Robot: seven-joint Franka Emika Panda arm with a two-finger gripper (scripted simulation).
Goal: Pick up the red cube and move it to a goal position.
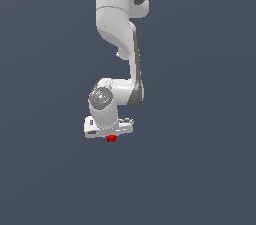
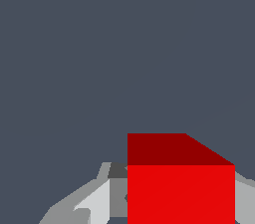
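**Red cube at gripper, seen from two views**

The red cube [image 1: 111,138] sits directly beneath the white gripper [image 1: 109,134] in the exterior view. In the wrist view the cube [image 2: 180,193] lies between the grey fingers [image 2: 94,203], which flank it on both sides, clamped against it.

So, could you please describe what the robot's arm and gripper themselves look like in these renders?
The arm is glossy white with rounded, tubular links and dark grey bands at the joints; one round joint cap near the wrist is grey. The gripper is a flat, wide white block with small dark details. In the wrist view its fingers look pale grey and angular. No cables show.
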